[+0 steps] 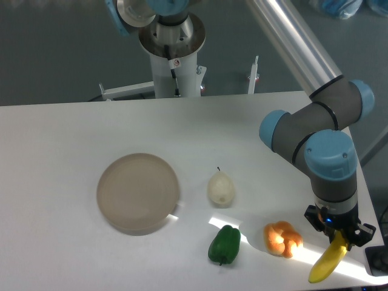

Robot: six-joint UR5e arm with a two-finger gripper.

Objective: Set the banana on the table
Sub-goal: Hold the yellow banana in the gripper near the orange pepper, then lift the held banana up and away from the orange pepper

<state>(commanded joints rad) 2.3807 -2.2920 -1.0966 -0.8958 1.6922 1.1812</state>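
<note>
Two fingers of the gripper [338, 238] pinch the banana [325, 266] by its upper end; it hangs slanting down-left below them, at the table's [73, 133] near right corner, just right of the knotted bread roll.

A bright-yellow banana [326, 265] hangs at five o'clock from a black gripper [337, 235] on a grey arm with sky-blue joint caps [330, 154]. The table [73, 133] is plain matte white, streaked by a patch of sunlight. At nine o'clock sits a beige-grey plate [138, 193]; near centre, a pale cream pear [221, 188], a deep-green pepper [224, 245] and a knotted golden-brown bread roll. The floor behind is dark grey.
</note>
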